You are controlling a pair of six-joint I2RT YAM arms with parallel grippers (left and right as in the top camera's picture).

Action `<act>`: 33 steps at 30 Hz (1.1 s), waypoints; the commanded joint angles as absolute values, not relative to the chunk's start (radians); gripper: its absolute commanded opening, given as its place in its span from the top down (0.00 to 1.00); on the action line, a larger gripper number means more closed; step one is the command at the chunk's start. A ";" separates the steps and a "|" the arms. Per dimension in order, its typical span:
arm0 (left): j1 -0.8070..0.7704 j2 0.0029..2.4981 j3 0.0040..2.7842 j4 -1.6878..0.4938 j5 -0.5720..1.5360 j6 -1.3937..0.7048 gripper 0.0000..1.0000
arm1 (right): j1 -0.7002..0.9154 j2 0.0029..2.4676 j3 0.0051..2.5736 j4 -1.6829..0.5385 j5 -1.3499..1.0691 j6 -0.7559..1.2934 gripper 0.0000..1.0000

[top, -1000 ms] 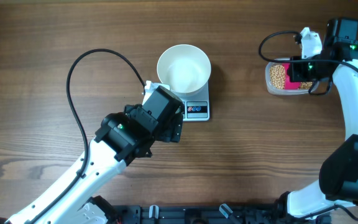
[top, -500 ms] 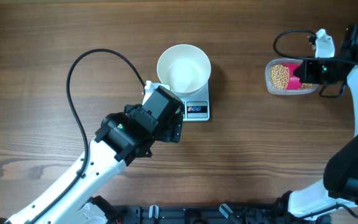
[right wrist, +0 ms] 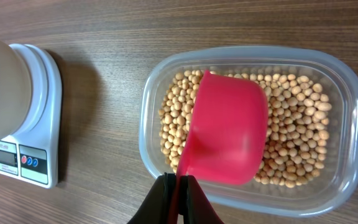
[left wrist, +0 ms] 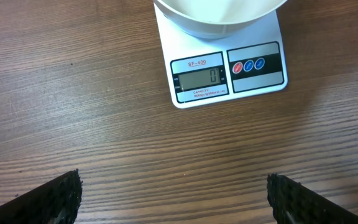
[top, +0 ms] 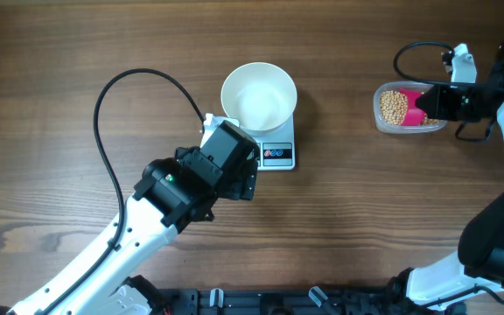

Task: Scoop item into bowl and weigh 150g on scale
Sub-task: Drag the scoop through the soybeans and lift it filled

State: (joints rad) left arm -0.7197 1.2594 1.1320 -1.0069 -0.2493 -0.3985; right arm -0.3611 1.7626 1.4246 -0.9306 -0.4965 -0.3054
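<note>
Fingers [left wrist: 55,199] of my left gripper [left wrist: 173,193] stand wide apart, empty, left of centre. Top centre, I see the round white bowl [top: 259,96] on the flat white digital scale [top: 276,155]. Upper right, my right gripper [right wrist: 178,198] pinches a pink-red plastic scoop [right wrist: 229,137] over small tan beans [right wrist: 291,112] in a clear plastic container [right wrist: 148,124].

On the desk [top: 366,219], bowl [top: 259,96] sitting on the scale [top: 276,155] near the middle, container [top: 377,109] well apart to its right, soybeans [top: 394,106] inside, scoop [top: 416,112] over them.
</note>
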 commanded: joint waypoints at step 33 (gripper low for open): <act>-0.716 1.259 1.128 -1.007 -0.252 -0.400 0.00 | -0.590 1.781 1.399 -0.884 -0.834 -0.366 0.96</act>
